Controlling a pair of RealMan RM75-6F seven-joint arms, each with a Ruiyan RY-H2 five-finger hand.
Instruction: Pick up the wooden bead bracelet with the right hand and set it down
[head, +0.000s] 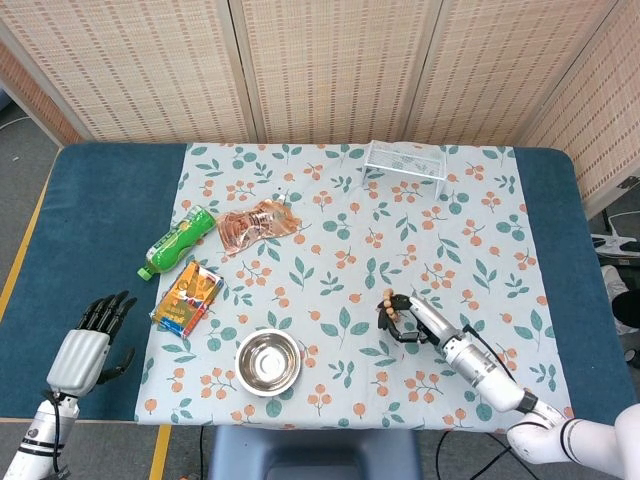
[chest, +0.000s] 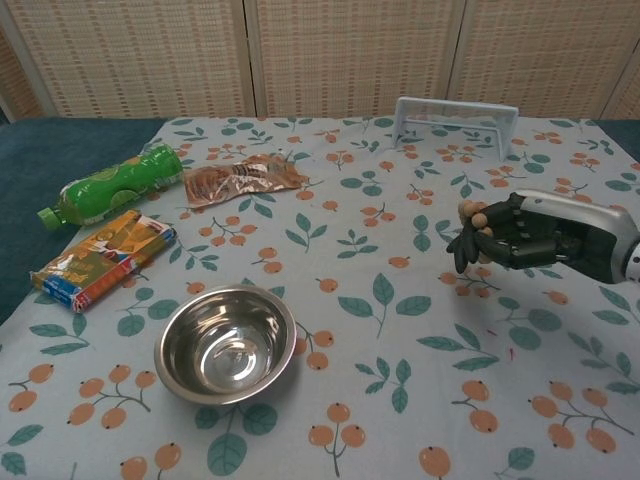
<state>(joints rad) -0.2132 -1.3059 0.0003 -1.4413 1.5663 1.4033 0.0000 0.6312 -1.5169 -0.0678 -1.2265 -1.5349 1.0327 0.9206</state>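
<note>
A leaf-print cloth covers the middle of the blue worktop; on its left side lie a green bottle, a crinkled snack packet and a colourful box; a steel bowl sits near the front edge, well left of the right hand; a clear rack stands at the far edge; nothing lies between the bowl and that hand; the right hand, dark fingers curled in, grips the bracelet, whose beads show above its fingers over the cloth's right part; the left hand hangs off the cloth at front left, fingers spread, holding nothing.
</note>
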